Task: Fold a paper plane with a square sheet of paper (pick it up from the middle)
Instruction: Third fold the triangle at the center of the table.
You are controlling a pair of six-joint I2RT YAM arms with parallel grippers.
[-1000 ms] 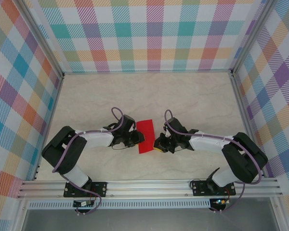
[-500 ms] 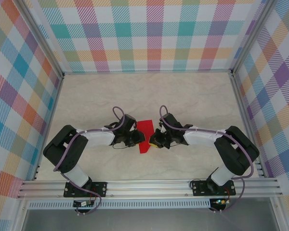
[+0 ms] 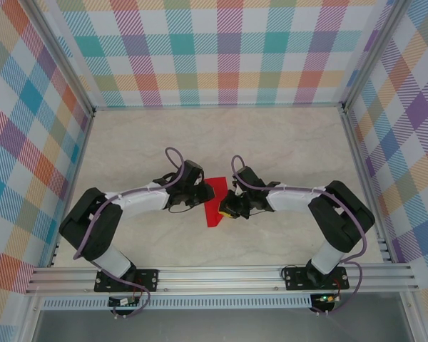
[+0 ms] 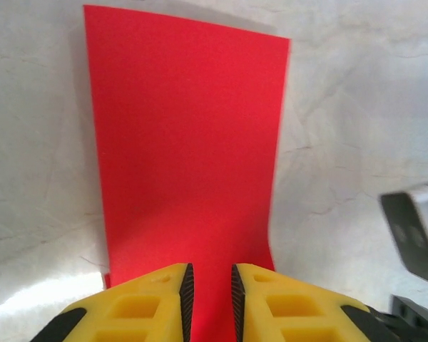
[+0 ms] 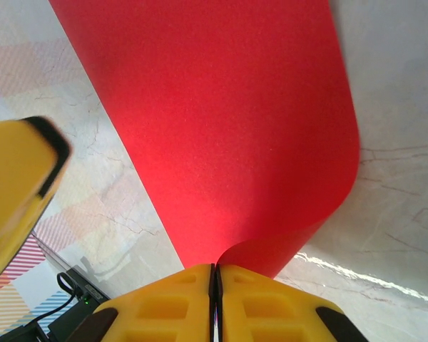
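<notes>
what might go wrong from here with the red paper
1. The right hand pinches the sheet at its very edge, where the paper curls up. A pull might slip off or tear it.
2. The left hand has its fingers slightly apart over the sheet, so it may not pin it down, and the crease could skew.

walls [image 3: 228,50]: pastel plaid, 3 sides | tabletop [image 3: 221,135]: pale marble-look | alu rail [image 3: 221,278] near edge | light even

Paper [image 3: 214,216] between left gripper [image 3: 205,197], right gripper [image 3: 227,207]
</notes>
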